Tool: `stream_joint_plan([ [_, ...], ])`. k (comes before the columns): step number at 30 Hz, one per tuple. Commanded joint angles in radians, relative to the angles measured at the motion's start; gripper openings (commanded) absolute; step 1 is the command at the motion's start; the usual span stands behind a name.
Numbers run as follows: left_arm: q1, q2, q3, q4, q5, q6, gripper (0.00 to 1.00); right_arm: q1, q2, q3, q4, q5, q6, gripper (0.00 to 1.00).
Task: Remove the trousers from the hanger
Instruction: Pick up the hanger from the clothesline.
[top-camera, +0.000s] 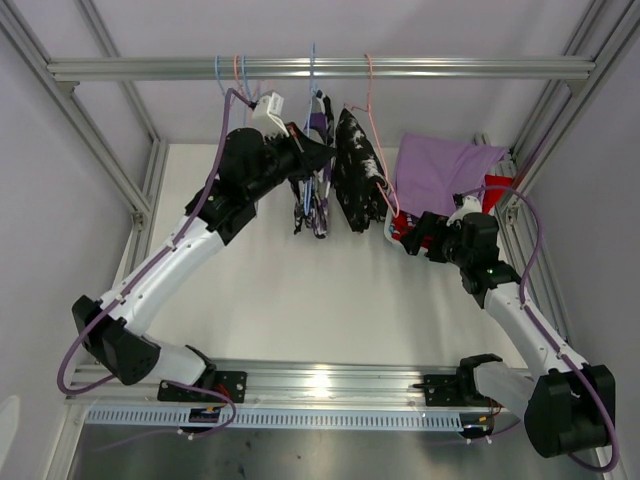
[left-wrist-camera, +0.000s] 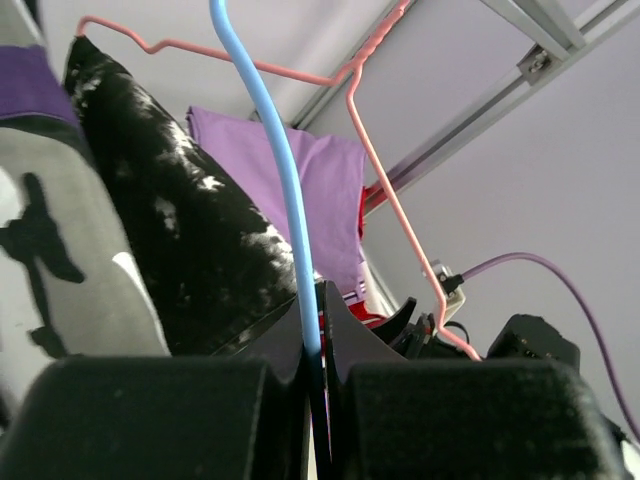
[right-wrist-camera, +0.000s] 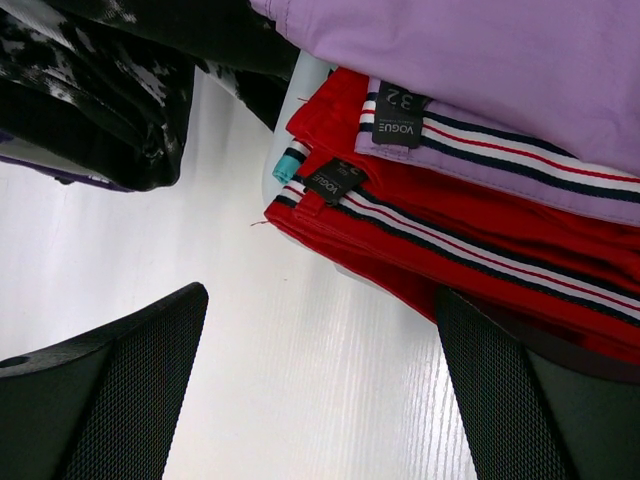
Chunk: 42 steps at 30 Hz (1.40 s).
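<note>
- Top external: left gripper (top-camera: 322, 158) is up under the rail (top-camera: 450, 68), right in among the hanging trousers.
- Left wrist: its fingers are pinched tight on the blue hanger (left-wrist-camera: 285, 180) wire.
- Print trousers (top-camera: 312, 205) hang there, with the black-white trousers (top-camera: 355, 180) just beside them on the pink hanger (left-wrist-camera: 375, 130).
- Right gripper (right-wrist-camera: 315, 395) sits low over the table (right-wrist-camera: 150, 240), fingers spread wide, holding nothing.
- Just ahead of it, red trousers (right-wrist-camera: 450, 240) lie on the table with lilac trousers (right-wrist-camera: 480, 50) stacked on top.
- A sliver of teal cloth (right-wrist-camera: 288, 168) shows at the stack's edge.
</note>
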Motion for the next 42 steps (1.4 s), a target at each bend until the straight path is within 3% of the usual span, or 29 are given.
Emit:
stream_joint_plan([
  [1, 0.0, -0.123, 0.104, 0.16, -0.018, 0.113, 0.0, 0.011, 0.012, 0.032, 0.016, -0.009, -0.023, 0.99],
  [18, -0.001, -0.396, -0.146, 0.054, -0.051, 0.173, 0.0, 0.045, -0.077, 0.066, -0.085, 0.028, -0.051, 0.99],
  [24, -0.003, -0.534, -0.352, 0.042, -0.1, 0.187, 0.0, 0.076, -0.155, 0.079, -0.147, 0.032, -0.083, 0.99],
  [27, -0.012, -0.577, -0.438, 0.039, -0.101, 0.19, 0.0, 0.145, -0.198, 0.077, -0.133, 0.021, -0.096, 0.99],
  [34, -0.031, -0.611, -0.591, 0.094, -0.074, 0.158, 0.0, 0.461, -0.215, 0.114, -0.138, 0.233, -0.14, 1.0],
  [38, -0.046, -0.595, -0.604, 0.094, -0.041, 0.131, 0.0, 0.712, -0.139, 0.126, -0.063, 0.441, -0.16, 0.99],
  [39, -0.049, -0.595, -0.613, 0.096, -0.043, 0.125, 0.0, 0.804, -0.117, 0.129, -0.04, 0.563, -0.165, 0.99],
  [42, -0.057, -0.603, -0.627, 0.096, -0.057, 0.116, 0.0, 0.916, -0.013, 0.161, 0.052, 0.693, -0.178, 0.99],
])
